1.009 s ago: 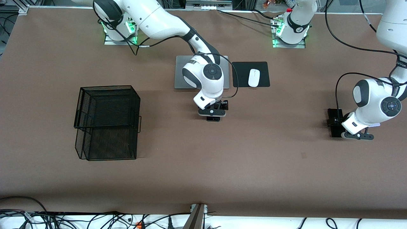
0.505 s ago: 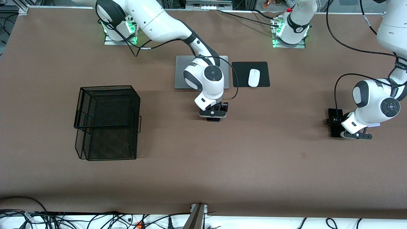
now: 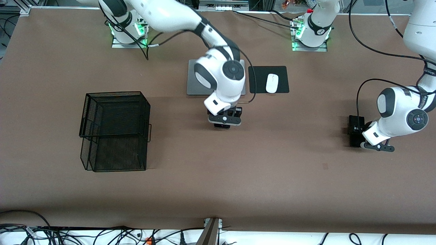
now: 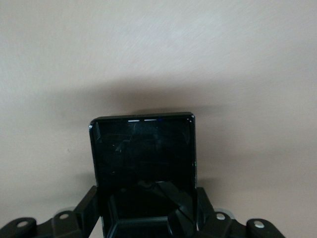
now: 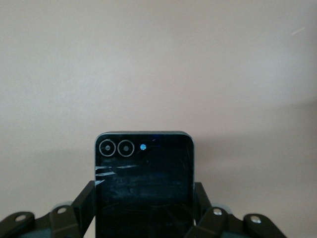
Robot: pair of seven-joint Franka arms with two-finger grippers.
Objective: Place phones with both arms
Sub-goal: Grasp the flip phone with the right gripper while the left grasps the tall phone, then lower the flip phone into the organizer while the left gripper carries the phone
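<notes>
My right gripper (image 3: 223, 123) is shut on the small black flip phone (image 3: 221, 126) and holds it above the table, over the spot just in front of the laptop. In the right wrist view the flip phone (image 5: 143, 183) shows its two camera dots, with a finger (image 5: 85, 203) on each side. My left gripper (image 3: 360, 137) is shut on the long black slab (image 3: 354, 122) and holds it just above the table at the left arm's end. The slab (image 4: 143, 153) sits between the fingers (image 4: 88, 208) in the left wrist view. The pale lavender phone is hidden.
A black wire mesh basket (image 3: 115, 131) stands toward the right arm's end of the table. A silver laptop (image 3: 191, 83) lies shut under the right arm. A white mouse (image 3: 272, 83) rests on a black pad (image 3: 259, 80) beside it.
The right arm has risen with the flip phone in its gripper. The left gripper has shifted slightly toward the table's middle with the slab. The lavender phone beside it no longer shows.
</notes>
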